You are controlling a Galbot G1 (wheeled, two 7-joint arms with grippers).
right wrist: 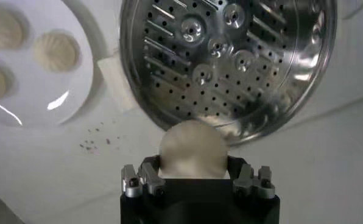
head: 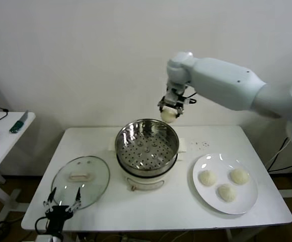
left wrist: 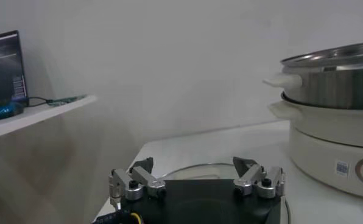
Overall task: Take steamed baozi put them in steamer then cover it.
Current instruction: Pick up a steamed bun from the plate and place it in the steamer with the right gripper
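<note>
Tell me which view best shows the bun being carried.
Right wrist view: the baozi fills the right gripper, just beyond the steamer rim. Head view shows it small; left wrist view misses it.

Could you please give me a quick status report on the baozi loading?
Right end effector holds a baozi above the steamer's far rim. Left end effector open, idle by the glass lid. Three baozi on the plate. Basket empty, nothing blocking.

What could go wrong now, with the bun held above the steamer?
The right gripper holds the bun over the far rim of the steamer, not its centre, so a release here might hit the rim and roll onto the table. The grip covers only the bun's sides, so it might slip.
</note>
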